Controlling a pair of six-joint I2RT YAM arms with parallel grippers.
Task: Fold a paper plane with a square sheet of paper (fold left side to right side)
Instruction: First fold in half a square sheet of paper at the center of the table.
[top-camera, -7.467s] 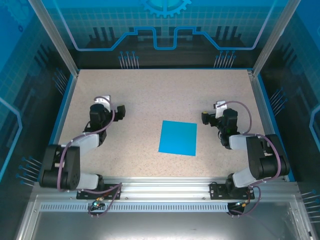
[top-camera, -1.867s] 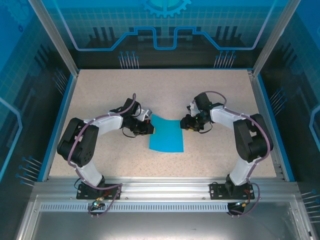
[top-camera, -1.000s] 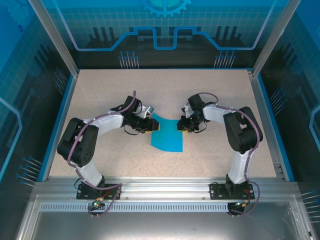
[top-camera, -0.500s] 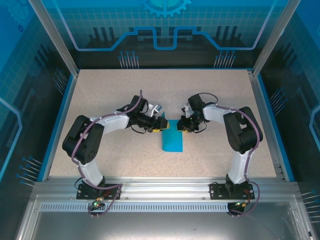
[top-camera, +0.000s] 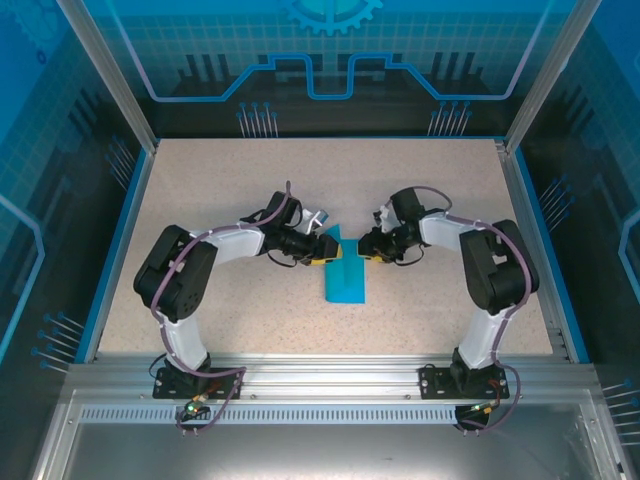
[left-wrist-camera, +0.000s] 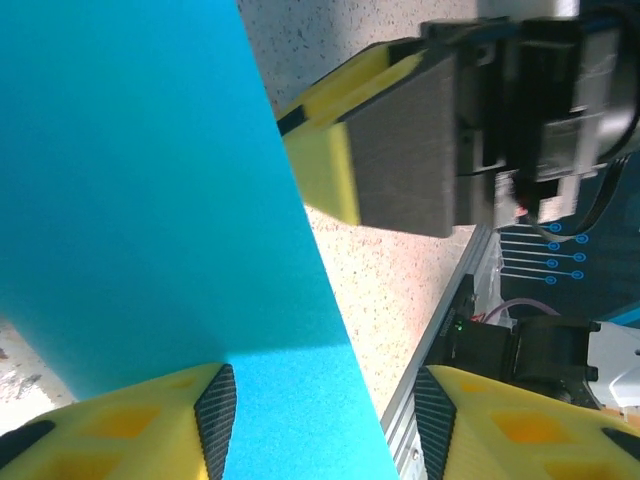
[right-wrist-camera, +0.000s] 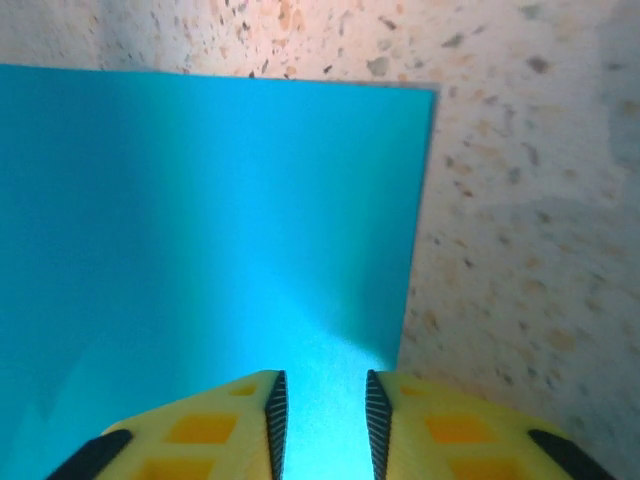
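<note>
the left half of the square sheet of paper (top-camera: 345, 283) has been swung over within the last second, so that a narrow half-width strip is now seen on the table (top-camera: 250, 190), reaching nearward from the right gripper (top-camera: 365, 249). that gripper's jaws are parted a little over the sheet's far edge. the left gripper (top-camera: 329, 251), just left of the right gripper, is spread, with paper loose between its jaws. the fold is judged made, though not yet pressed flat.
</note>
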